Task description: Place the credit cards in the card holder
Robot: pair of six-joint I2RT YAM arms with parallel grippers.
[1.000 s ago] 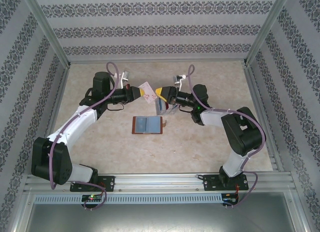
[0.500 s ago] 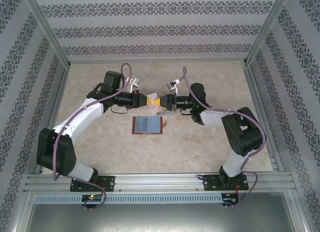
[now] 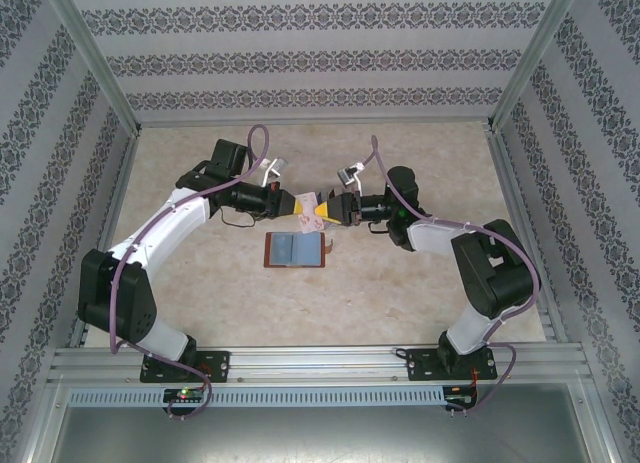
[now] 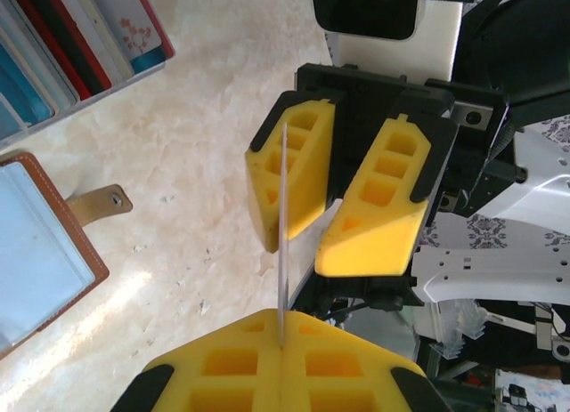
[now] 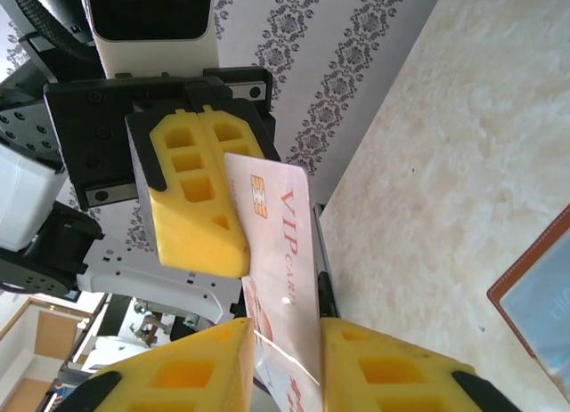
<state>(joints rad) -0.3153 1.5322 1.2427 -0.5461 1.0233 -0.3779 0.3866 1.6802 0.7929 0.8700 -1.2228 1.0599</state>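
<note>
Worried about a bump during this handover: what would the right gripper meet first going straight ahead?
Probably the left gripper, facing it just ahead; the credit card it holds stands between the right gripper's open jaws.

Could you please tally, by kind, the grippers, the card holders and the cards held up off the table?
2 grippers: left gripper, right gripper
1 card holder, lying open on the table
1 credit card, pinched in the left gripper
Total: 4
</note>
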